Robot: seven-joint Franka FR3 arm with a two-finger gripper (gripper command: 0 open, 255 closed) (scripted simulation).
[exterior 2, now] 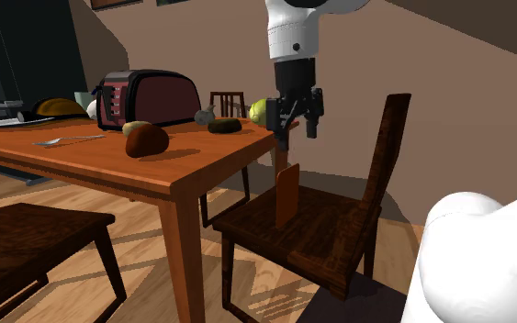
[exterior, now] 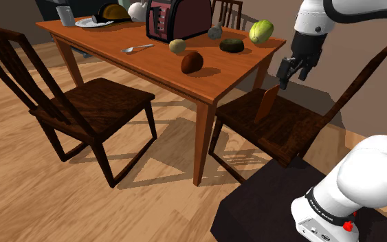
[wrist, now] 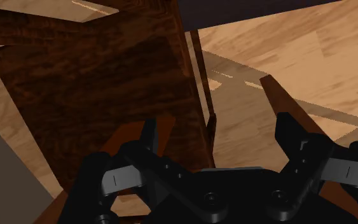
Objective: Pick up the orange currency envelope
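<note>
Envelope [exterior: 269, 103] stood on edge on a chair [exterior: 291, 130], gripper [exterior: 289, 75] hung just above.
One orange envelope is seen upright on the seat of one of three dark chairs, beside the one table [exterior: 116, 34]; the gripper's two fingers are spread apart, nothing clasped.

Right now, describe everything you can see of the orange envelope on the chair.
The envelope is a thin, flat, plain orange-brown rectangle with no markings I can make out. It stands on edge, roughly upright, on the dark wooden chair seat, and touches nothing but that seat. The end effector hangs above it with its fingers apart, off to one side of the envelope's top edge without touching it.
</note>
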